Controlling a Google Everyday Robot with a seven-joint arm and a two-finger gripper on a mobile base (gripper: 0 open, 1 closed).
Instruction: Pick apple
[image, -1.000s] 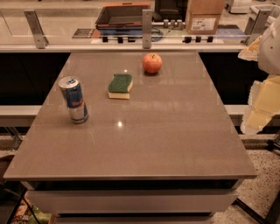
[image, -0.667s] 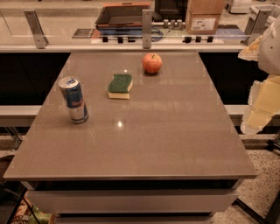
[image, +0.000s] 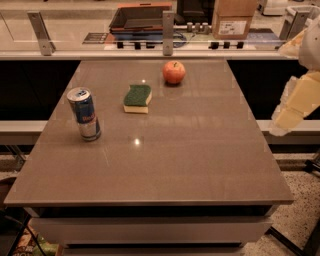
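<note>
The claw (image: 292, 106) hangs just past the right edge of the desk (image: 200, 165); it is wide open. Well to its left and farther back, the apple (image: 174, 72) sits on the smooth brown top. Farther left lie a green sponge (image: 137, 97) and an upright drink can (image: 85, 114). Behind the desk, a counter (image: 65, 30) carries a cardboard box (image: 232, 19).

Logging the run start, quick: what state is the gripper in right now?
Gripper: off the table's right edge, away from the apple, which sits on the table; fully open.
</note>
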